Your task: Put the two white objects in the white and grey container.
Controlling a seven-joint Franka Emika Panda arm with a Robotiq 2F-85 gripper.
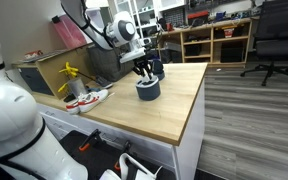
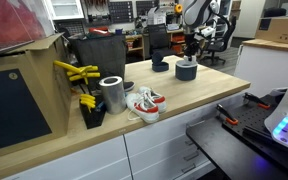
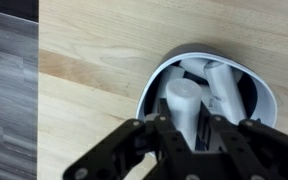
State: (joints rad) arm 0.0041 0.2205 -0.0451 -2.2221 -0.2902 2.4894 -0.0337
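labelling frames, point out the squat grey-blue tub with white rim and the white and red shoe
squat grey-blue tub [image 2: 186, 73]: exterior view, outer wall
white and red shoe [image 2: 144, 104]: exterior view, its upper

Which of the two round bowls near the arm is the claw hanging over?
The bigger grey-blue tub with the white rim, not the smaller dark bowl beside it. The wrist view shows the gripper directly above its white inside.

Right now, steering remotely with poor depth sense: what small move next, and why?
Probably open the pincer wide to let go. In the wrist view the stick and the chunk both lie inside the tub rim, and the chunk sits between the fingers.
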